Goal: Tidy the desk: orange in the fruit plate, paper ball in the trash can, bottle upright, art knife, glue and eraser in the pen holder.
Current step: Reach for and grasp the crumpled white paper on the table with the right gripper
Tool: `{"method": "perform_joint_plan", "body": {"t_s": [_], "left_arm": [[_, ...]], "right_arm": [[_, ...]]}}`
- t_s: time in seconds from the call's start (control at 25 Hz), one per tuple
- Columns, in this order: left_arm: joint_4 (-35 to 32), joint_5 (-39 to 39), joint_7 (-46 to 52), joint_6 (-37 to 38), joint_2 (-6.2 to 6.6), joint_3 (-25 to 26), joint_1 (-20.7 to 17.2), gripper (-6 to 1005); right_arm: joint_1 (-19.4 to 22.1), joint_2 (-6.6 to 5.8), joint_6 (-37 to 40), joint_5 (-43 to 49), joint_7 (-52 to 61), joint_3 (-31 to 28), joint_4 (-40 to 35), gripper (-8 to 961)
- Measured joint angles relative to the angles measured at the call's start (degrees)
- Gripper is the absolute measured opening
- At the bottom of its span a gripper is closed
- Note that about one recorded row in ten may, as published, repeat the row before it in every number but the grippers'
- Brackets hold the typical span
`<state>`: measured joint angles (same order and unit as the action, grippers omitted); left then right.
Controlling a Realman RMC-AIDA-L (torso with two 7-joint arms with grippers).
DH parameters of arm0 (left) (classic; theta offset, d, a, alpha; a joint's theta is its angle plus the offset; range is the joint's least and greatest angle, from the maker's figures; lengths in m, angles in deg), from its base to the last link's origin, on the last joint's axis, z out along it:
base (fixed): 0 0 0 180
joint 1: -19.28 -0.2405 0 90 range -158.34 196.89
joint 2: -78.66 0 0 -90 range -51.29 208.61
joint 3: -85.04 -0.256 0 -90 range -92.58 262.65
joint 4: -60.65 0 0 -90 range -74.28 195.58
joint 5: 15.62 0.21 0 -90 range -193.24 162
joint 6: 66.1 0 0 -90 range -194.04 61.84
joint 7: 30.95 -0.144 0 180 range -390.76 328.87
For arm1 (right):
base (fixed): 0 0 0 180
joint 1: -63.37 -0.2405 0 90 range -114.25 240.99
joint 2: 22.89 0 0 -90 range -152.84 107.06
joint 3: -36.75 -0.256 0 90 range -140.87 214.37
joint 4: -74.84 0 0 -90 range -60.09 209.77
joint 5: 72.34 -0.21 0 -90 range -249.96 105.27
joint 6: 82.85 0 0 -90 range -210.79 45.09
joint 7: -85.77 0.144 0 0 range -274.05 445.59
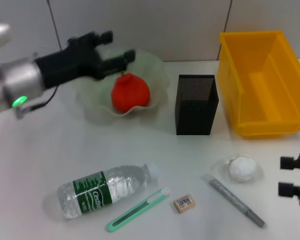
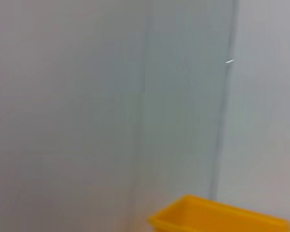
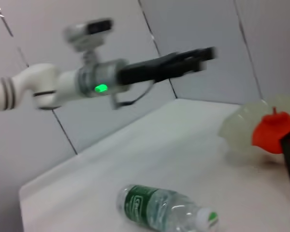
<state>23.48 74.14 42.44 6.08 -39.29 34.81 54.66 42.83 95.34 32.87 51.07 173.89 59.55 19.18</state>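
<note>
Orange (image 1: 130, 93) already sits in the fruit plate (image 1: 157, 75) w/ left gripper (image 1: 121, 51) above it, jaws spread & empty, right gripper (image 1: 296, 176) moving above the desk's right side, jaws apart, but bottle (image 1: 106, 190) lies flat, paper ball (image 1: 241, 168), art knife (image 1: 137, 209), eraser (image 1: 184, 203) & glue (image 1: 234, 200) not yet moved.

Lighting: bright, even, from overhead; white table (image 1: 65, 160) lit flatly. Shadows: soft and short, pooled just under the mesh pen holder (image 1: 196, 104), the yellow bin (image 1: 262, 80) and the lying bottle (image 1: 106, 190). Glare: pale sheen on the clear bottle and the translucent fruit plate (image 1: 155, 75). Blur: head view mildly soft; left wrist view washed out, nearly featureless; right wrist view smeared, left arm (image 3: 87, 82) streaked.
</note>
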Motion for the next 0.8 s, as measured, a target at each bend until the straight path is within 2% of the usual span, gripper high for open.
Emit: {"method": "perform_joint_plan", "body": {"t_s": [0.2,0.28,0.32,0.4,0.44,0.48,0.52,0.56,0.64,0.72,0.8], "left_arm": [[-2.8,0.2,2.9,13.0,1.34,0.0,-6.8,815],[-2.8,0.3,3.1,16.4,1.99,0.0,-8.7,815],[-2.8,0.3,3.1,16.4,1.99,0.0,-8.7,815],[-2.6,0.5,3.0,18.6,2.46,0.0,-9.9,815],[-2.7,1.2,2.5,21.7,3.13,0.0,-11.8,815],[-2.7,2.0,2.0,23.7,3.44,-0.1,-12.6,815],[-2.7,2.8,1.3,25.5,3.74,-0.1,-13.3,815],[-2.7,2.8,1.3,25.5,3.74,-0.1,-13.3,815],[-2.5,5.0,-0.2,29.3,4.24,0.2,-14.3,815],[-2.5,5.0,-0.2,29.3,4.24,0.2,-14.3,814],[-2.5,5.5,-0.3,30.0,4.27,0.2,-14.7,814]], "right_arm": [[-2.6,0.39,1.7,-0.2,15.0,1.7,-13.8,776],[-3.7,0.31,1.8,0.3,21.5,5.0,-19.5,776],[-5.3,-0.10,1.8,1.8,28.3,8.9,-25.1,776],[-6.3,-0.37,1.9,3.3,31.6,10.8,-27.5,776],[-7.5,-0.64,1.9,5.1,35.1,12.7,-29.4,776],[-8.6,-0.92,1.9,6.9,37.7,14.4,-30.6,776],[-11.5,-1.59,1.9,11.3,43.6,18.5,-31.7,776],[-11.5,-1.59,1.9,11.3,43.6,18.5,-31.7,776],[-14.3,-2.11,1.5,15.7,47.9,22.7,-31.3,776],[-17.0,-2.02,0.1,20.7,51.0,26.4,-29.8,776],[-19.3,-1.29,-1.6,25.7,52.5,29.0,-27.8,776]]}}
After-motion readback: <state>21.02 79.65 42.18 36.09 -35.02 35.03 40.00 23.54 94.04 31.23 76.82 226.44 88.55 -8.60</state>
